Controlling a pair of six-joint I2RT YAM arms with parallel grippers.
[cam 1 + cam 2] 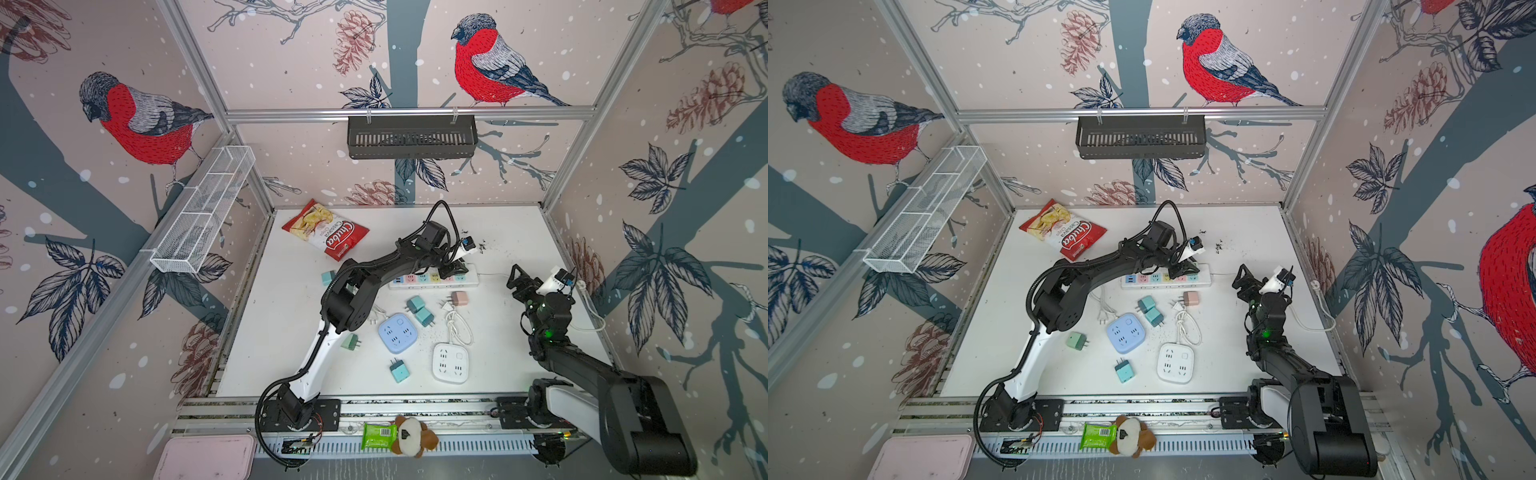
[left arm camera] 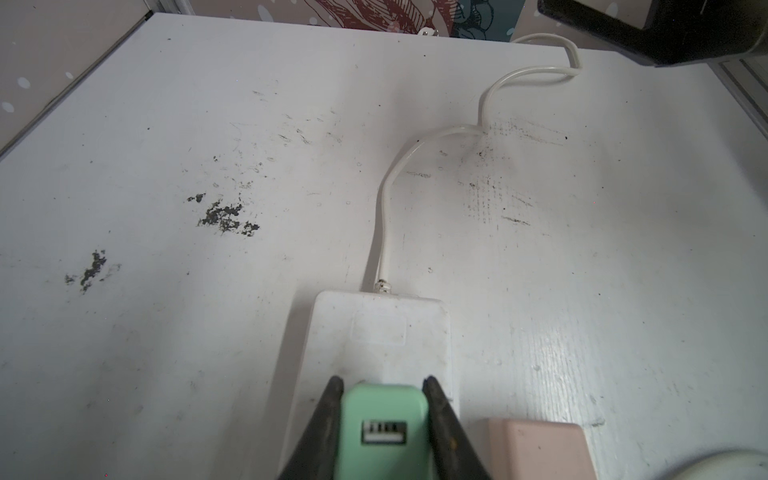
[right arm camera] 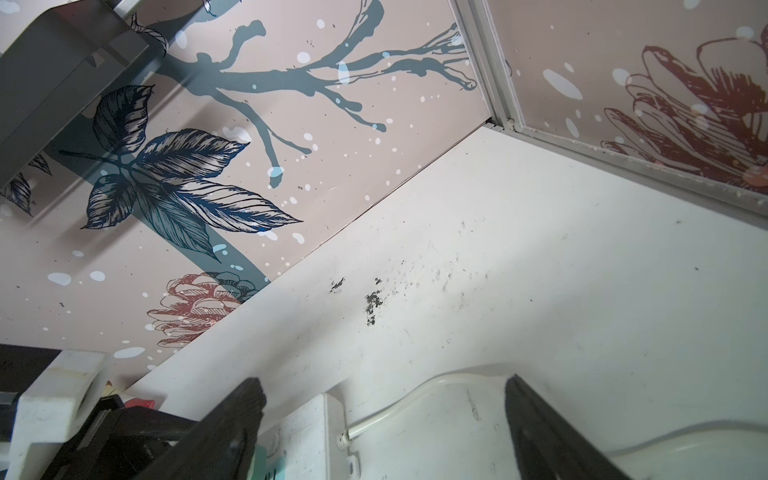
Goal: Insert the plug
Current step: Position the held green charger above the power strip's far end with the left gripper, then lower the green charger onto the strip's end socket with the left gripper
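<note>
A mint-green plug with a USB port on its back sits between the black fingers of my left gripper, which is shut on it. The plug stands over the cord end of the white power strip; its prongs are hidden. In both top views the left gripper is over the strip's right end. My right gripper hovers open just right of the strip, holding nothing. In the right wrist view the strip's end and its cord lie between the spread fingers.
A pink plug lies close in front of the strip. Several teal plugs, a blue square socket, a white square socket and a coiled cord crowd the table's middle. A chips bag lies at the back left.
</note>
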